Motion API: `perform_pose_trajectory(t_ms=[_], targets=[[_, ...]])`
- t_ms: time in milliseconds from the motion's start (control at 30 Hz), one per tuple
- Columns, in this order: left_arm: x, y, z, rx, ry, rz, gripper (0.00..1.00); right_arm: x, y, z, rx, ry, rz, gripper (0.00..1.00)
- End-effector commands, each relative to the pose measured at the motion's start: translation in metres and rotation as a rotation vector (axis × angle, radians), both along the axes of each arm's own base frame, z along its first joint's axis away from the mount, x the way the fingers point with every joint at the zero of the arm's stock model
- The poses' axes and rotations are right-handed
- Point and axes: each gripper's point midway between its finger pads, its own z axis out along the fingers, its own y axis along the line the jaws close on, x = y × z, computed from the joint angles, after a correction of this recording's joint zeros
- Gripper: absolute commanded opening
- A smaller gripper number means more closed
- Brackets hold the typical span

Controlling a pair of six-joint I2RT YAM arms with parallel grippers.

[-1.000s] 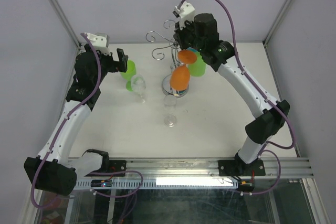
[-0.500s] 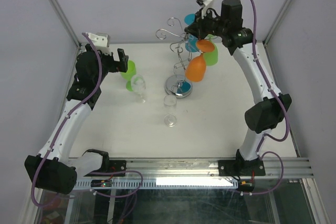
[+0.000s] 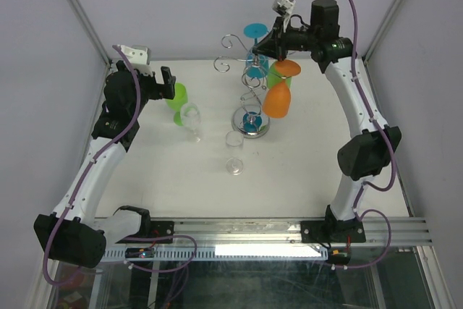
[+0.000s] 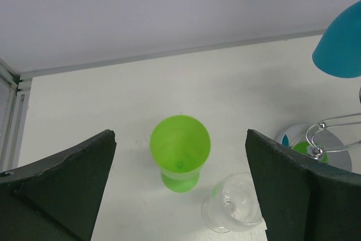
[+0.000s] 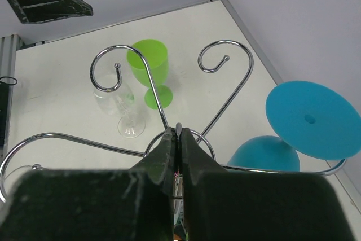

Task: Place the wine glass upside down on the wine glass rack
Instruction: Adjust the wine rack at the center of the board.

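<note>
The chrome wine glass rack (image 3: pixel 248 99) stands at the back of the table, with its scroll arms (image 5: pixel 225 60) spread below my right wrist. My right gripper (image 3: pixel 269 47) (image 5: pixel 178 131) is shut on the tip of the rack's central post. An orange wine glass (image 3: pixel 278 99), a blue one (image 3: pixel 255 63) (image 5: pixel 307 119) and a green one (image 3: pixel 275 77) hang upside down on it. My left gripper (image 3: pixel 168 85) (image 4: pixel 180 134) hovers open above a green wine glass (image 4: pixel 179 142) (image 3: pixel 178 99), which stands upright beside a clear wine glass (image 4: pixel 232 210) (image 3: pixel 191 115).
A second clear glass (image 3: pixel 234 151) stands upright nearer the front, in the middle of the table. The rack's round base (image 4: pixel 304 145) lies right of the clear glass by the left gripper. Grey walls close the table at the back and both sides.
My right gripper has moved to the right, shut on the rack's post. The rack and its hanging glasses shifted right with it. The left arm has not moved.
</note>
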Motion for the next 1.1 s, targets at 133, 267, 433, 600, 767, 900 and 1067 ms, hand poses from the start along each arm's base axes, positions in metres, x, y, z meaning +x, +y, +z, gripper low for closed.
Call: perform_pose_trajectory(t_ms=[133, 267, 433, 600, 767, 900, 1067], targets=[[0.001, 0.006, 0.016, 0.012, -0.048, 0.016, 0.98, -0.026, -0.008, 0.071, 0.101, -0.255, 0.214, 0.0], [0.001, 0.007, 0.015, 0.013, -0.048, 0.019, 0.98, -0.03, -0.011, 0.067, 0.114, -0.237, 0.267, 0.0], [0.001, 0.006, 0.015, 0.012, -0.046, 0.017, 0.98, -0.029, -0.014, 0.06, 0.111, -0.221, 0.272, 0.06], [0.001, 0.006, 0.015, 0.012, -0.047, 0.016, 0.98, -0.026, -0.016, 0.057, 0.103, -0.22, 0.248, 0.25], [0.001, 0.005, 0.015, 0.012, -0.046, 0.012, 0.98, -0.026, -0.018, 0.055, 0.093, -0.229, 0.223, 0.36], [0.0, 0.005, 0.016, 0.011, -0.049, 0.013, 0.97, -0.024, -0.02, 0.06, 0.089, -0.237, 0.191, 0.4], [0.0, 0.006, 0.016, 0.012, -0.048, 0.014, 0.97, -0.024, -0.025, 0.081, 0.118, -0.279, 0.096, 0.47]])
